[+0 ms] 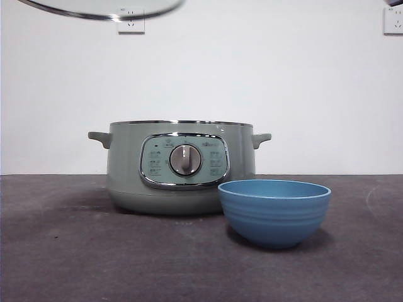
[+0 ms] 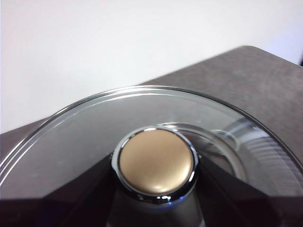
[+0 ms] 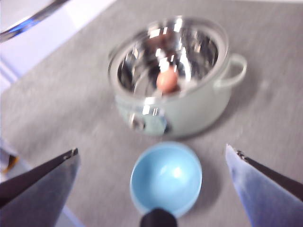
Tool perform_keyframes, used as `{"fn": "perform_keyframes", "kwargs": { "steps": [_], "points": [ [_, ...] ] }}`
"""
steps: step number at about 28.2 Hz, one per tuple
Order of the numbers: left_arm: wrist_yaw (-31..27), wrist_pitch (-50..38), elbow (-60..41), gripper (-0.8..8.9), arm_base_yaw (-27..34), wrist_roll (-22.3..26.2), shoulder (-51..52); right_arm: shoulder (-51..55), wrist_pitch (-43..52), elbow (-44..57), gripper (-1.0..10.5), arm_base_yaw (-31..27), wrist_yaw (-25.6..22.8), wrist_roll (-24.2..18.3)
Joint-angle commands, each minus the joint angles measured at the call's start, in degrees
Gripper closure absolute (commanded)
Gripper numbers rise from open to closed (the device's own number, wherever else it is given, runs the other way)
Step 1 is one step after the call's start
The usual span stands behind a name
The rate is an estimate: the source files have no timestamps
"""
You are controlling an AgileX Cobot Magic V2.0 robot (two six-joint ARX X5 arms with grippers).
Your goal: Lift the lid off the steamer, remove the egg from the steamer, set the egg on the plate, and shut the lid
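Observation:
The glass lid [image 1: 104,7] hangs high above the table at the upper left, off the steamer. My left gripper [image 2: 156,163] is shut on the lid's round knob [image 2: 156,161], with a jaw on each side. The sage-green steamer [image 1: 182,167] stands open in the middle of the table. In the right wrist view a brownish egg [image 3: 166,80] lies inside the steamer [image 3: 184,113]. The blue plate [image 1: 274,211] stands empty just in front of the steamer, to the right, and also shows in the right wrist view [image 3: 165,177]. My right gripper [image 3: 151,150] is open and empty, high above the plate.
The table is a dark grey mat [image 1: 63,251] against a white wall with two sockets [image 1: 131,22]. A black tip [image 1: 393,2] shows at the top right corner. The lid's rim [image 3: 28,19] shows at a corner of the right wrist view.

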State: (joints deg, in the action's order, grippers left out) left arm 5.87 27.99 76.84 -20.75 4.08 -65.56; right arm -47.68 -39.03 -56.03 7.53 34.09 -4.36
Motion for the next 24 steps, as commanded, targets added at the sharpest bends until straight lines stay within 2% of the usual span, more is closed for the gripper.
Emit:
{"fn": "perform_keyframes", "kwargs": {
  "steps": [1, 4, 8, 11, 24],
  "points": [
    [0.28, 0.52, 1.22, 8.22, 1.14, 0.46, 4.7, -2.67, 4.28, -0.09, 3.5, 0.17, 0.07, 3.48],
    [0.22, 5.29, 1.2, 8.22, 2.69, 0.72, 9.14, -7.61, 8.37, -1.2, 3.5, 1.33, -0.2, 4.42],
    [-0.17, 11.28, 1.2, 8.21, 3.26, 2.03, 14.84, -16.74, 9.25, -7.69, 3.5, 7.43, -5.66, 4.28],
    [-0.96, 13.73, 1.2, 8.21, 3.23, 2.1, 17.27, -21.57, 10.25, -12.09, 3.5, 10.51, -6.32, 4.35],
    [-2.93, 24.52, -0.87, 8.21, 3.23, 2.6, 29.48, -43.82, 10.16, -30.86, 3.5, 23.39, -24.24, 4.96]
  ]
}}
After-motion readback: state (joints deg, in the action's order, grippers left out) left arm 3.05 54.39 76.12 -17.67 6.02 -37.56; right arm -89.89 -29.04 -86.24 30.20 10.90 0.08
